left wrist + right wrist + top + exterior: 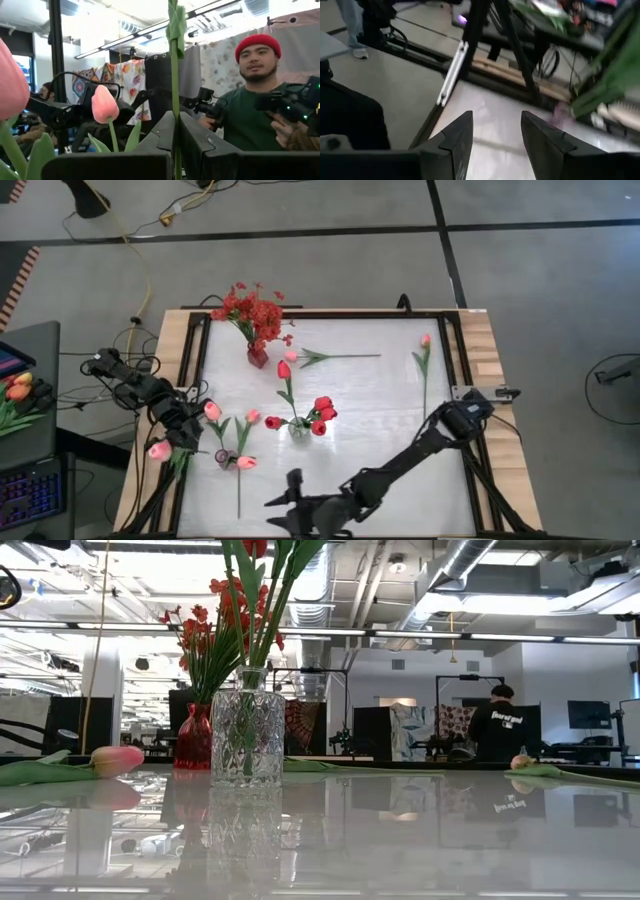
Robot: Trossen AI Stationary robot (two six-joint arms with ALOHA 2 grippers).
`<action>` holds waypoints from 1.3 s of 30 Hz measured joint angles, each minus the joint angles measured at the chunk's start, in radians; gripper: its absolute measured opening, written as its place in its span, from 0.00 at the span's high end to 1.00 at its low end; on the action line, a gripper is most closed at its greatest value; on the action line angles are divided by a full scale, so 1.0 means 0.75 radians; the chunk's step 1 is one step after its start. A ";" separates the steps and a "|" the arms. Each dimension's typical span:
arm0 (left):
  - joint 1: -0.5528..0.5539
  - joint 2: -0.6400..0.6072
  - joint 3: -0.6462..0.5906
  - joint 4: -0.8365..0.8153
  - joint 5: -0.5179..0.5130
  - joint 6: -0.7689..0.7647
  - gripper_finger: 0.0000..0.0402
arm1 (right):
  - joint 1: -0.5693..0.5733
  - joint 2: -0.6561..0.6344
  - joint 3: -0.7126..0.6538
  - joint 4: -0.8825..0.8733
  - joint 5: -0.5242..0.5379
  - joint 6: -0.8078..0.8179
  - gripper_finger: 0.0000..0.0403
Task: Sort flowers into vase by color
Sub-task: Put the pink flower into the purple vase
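Observation:
A red vase (258, 357) holds a bushy red spray (252, 308). A clear glass vase (299, 429) holds red tulips (322, 412). Pink tulips (246, 463) stand by a small vase (222, 457). Three pink tulips lie flat on the table, one (290, 356) mid-table, one (425, 341) at the far right and one by the small vase. My left gripper (185, 430) (176, 114) sits at the table's left edge, shut on a green flower stem (174, 75). Pink buds (212, 410) (158, 450) flank it. My right gripper (285, 502) (495, 117) hovers open near the front edge with nothing between its fingers. My left gripper pinches a thin green stem (175, 131) between its two fingers. The stem crosses the fingers and runs on past them, with a leaf (176, 27) farther along. Its bud lies outside the wrist view, so I cannot tell which pink bud belongs to it.
A dark frame (200, 330) borders the white tabletop. A person in a green top (250, 125) stands beyond the table holding a dark device. More tulips (18, 392) lie on a side desk to the left. Bare tabletop lies between the glass vase and the right edge.

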 joint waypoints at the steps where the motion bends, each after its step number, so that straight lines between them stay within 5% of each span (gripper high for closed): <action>1: 0.000 0.000 0.000 -0.003 0.006 -0.005 1.00 | -0.008 0.016 0.037 -0.005 -0.004 -0.037 0.52; 20: 0.000 0.000 0.004 0.034 0.032 -0.036 1.00 | -0.149 0.025 0.637 -0.155 -0.034 -0.363 0.52; 25: 0.000 -0.001 0.005 0.115 0.026 -0.036 1.00 | -0.252 -0.008 0.637 -0.149 -0.044 -0.448 0.52; 39: 0.001 -0.001 0.006 0.186 -0.261 0.075 1.00 | -0.538 -0.111 0.640 -0.399 -0.445 -0.190 0.52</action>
